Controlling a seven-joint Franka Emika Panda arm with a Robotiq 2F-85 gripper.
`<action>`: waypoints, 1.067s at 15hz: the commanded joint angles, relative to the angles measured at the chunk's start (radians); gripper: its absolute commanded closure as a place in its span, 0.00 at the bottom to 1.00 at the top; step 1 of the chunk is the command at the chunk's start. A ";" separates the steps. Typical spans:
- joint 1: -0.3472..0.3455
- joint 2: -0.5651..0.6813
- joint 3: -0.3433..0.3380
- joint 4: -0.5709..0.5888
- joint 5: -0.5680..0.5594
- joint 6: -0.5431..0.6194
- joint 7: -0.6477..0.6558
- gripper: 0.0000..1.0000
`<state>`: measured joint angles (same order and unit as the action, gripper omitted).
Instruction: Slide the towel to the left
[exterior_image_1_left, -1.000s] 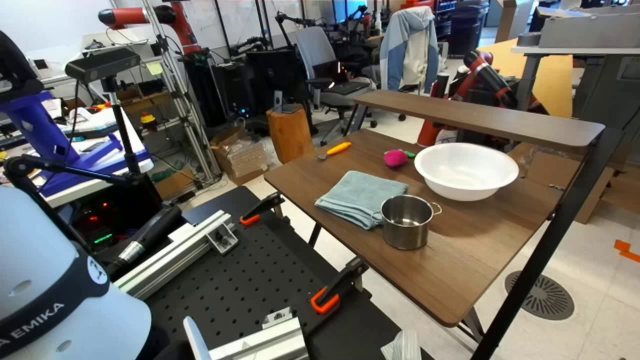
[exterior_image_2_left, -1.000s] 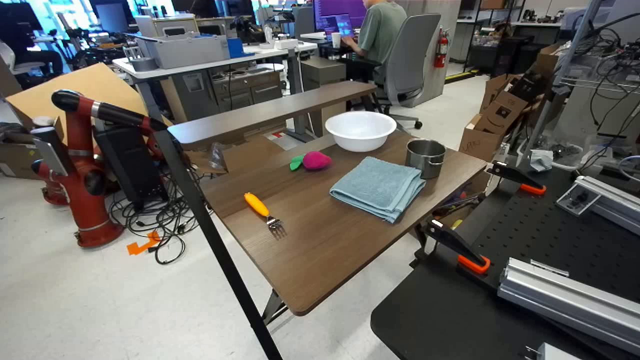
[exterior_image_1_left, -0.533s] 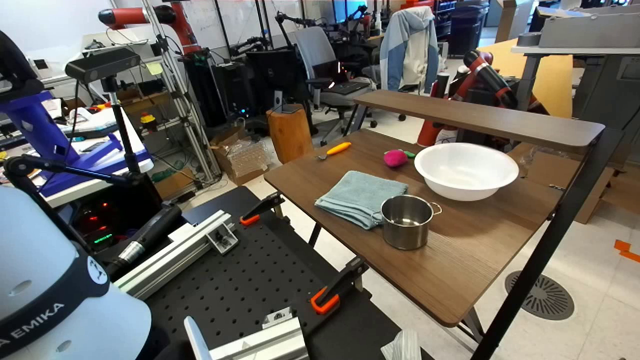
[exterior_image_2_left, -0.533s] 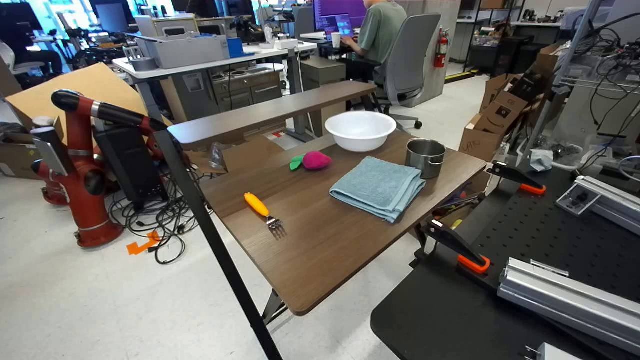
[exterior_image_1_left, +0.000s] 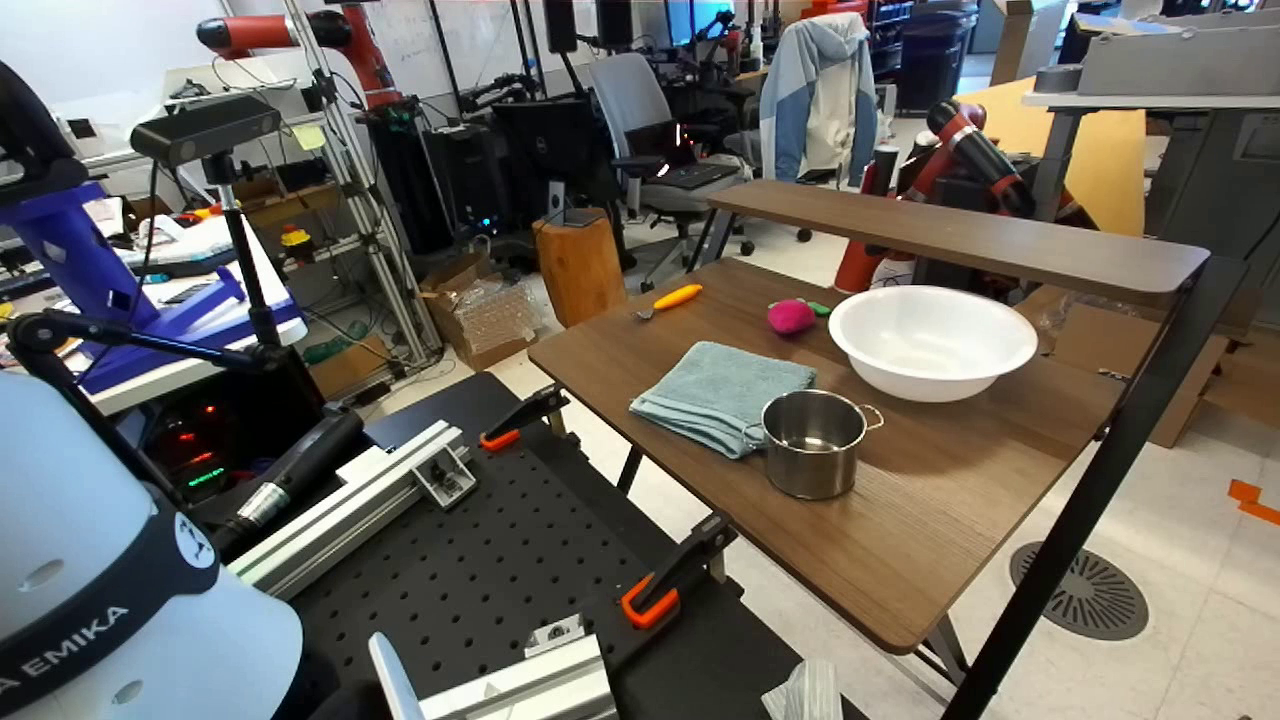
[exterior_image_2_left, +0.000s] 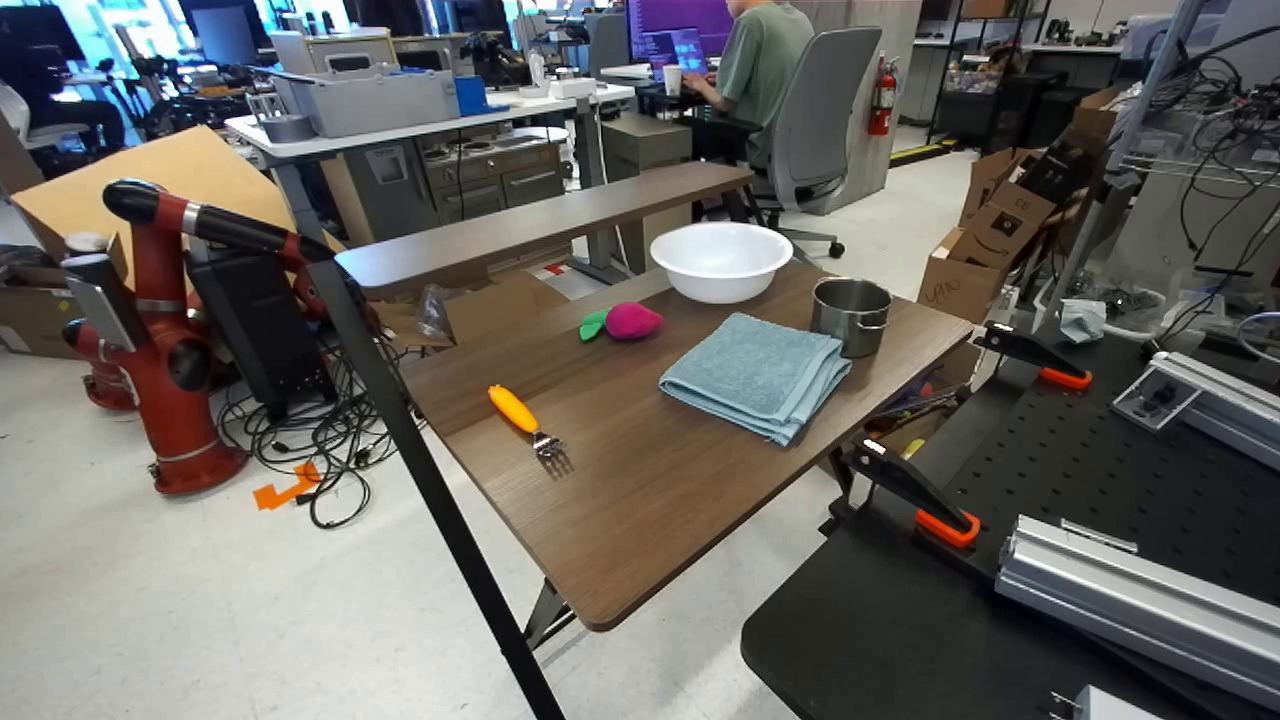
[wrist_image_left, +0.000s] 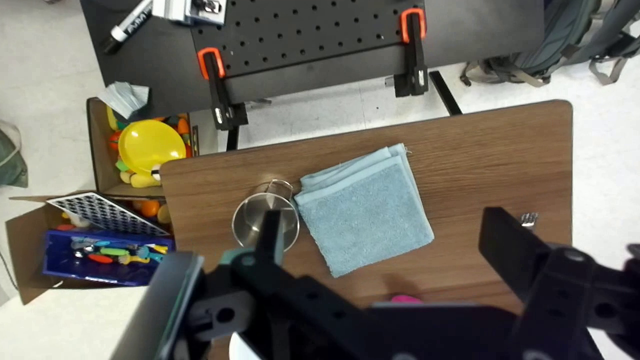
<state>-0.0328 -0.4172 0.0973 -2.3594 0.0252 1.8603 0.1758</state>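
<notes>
The towel (wrist_image_left: 367, 215), a folded pale teal cloth, lies flat on the brown table. It also shows in both exterior views (exterior_image_1_left: 725, 395) (exterior_image_2_left: 758, 372). The small metal pot (wrist_image_left: 265, 220) stands right beside one edge of it, its handle at the towel's corner (exterior_image_1_left: 812, 450). My gripper (wrist_image_left: 382, 214) is open and empty, its two black fingers wide apart. In the wrist view the towel lies between the fingers but well below them. In an exterior view only the fingertips (exterior_image_1_left: 588, 30) show, at the top edge, high above the table.
A white bowl (exterior_image_1_left: 930, 345) and a pink toy with green leaves (exterior_image_2_left: 632, 321) are behind the towel. A fork with an orange handle (exterior_image_2_left: 515, 408) lies across the table. A raised shelf (exterior_image_1_left: 950, 235) spans the table's back. Clamps (wrist_image_left: 414, 50) line the black table's edge.
The two black fingertips of my gripper have come into view at the top edge of an exterior view, moving down. The towel, pot and other things have not moved.
</notes>
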 joint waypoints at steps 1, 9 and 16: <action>0.029 0.151 0.020 0.028 0.015 0.162 0.074 0.00; 0.072 0.517 0.016 0.142 0.013 0.438 0.097 0.00; 0.064 0.758 -0.035 0.306 0.017 0.439 0.067 0.00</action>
<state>0.0170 0.2613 0.0910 -2.1229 0.0274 2.3066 0.2618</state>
